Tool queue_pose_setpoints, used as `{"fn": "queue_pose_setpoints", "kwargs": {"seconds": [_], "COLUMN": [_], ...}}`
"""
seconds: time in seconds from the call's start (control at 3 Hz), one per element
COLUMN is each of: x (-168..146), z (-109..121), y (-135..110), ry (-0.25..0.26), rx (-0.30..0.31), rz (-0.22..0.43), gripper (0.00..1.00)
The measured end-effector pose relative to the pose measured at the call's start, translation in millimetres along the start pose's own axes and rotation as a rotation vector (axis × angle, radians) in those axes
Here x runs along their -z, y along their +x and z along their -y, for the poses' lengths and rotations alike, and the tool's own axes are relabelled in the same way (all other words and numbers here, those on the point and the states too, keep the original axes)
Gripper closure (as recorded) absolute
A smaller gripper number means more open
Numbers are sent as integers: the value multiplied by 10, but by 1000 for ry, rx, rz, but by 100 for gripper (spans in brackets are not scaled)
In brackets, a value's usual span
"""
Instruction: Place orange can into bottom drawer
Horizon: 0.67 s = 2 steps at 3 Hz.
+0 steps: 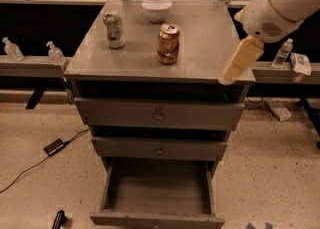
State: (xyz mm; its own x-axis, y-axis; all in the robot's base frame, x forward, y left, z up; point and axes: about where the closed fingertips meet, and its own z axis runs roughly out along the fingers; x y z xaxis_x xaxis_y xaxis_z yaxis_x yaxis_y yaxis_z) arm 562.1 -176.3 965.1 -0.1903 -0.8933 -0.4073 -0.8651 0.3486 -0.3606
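Note:
The orange can (pixel 168 43) stands upright near the middle of the grey cabinet top (pixel 210 33). The bottom drawer (pixel 157 188) is pulled open and holds nothing that I can see. The two shallower drawers above it are closed. My gripper (pixel 239 62) hangs from the white arm at the upper right. It is over the right front corner of the cabinet top, to the right of the orange can and apart from it. It holds nothing that I can see.
A green-and-white can (pixel 114 29) and a white bowl (pixel 156 9) stand on the back of the cabinet top. Small bottles (pixel 55 53) sit on the left ledge and one bottle (pixel 283 53) on the right. A cable with a black adapter (pixel 54 146) lies on the floor at the left.

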Motion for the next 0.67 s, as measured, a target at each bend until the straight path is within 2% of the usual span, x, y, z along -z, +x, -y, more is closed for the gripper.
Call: {"fn": "queue_pose_setpoints", "kwargs": {"seconds": [0.33, 0.67], "x": [-533, -940], "z": [773, 1070], "y": [-627, -1052], "ry": [38, -28], "rx": [-6, -42], "rz": [304, 525], "gripper": [0, 0]}}
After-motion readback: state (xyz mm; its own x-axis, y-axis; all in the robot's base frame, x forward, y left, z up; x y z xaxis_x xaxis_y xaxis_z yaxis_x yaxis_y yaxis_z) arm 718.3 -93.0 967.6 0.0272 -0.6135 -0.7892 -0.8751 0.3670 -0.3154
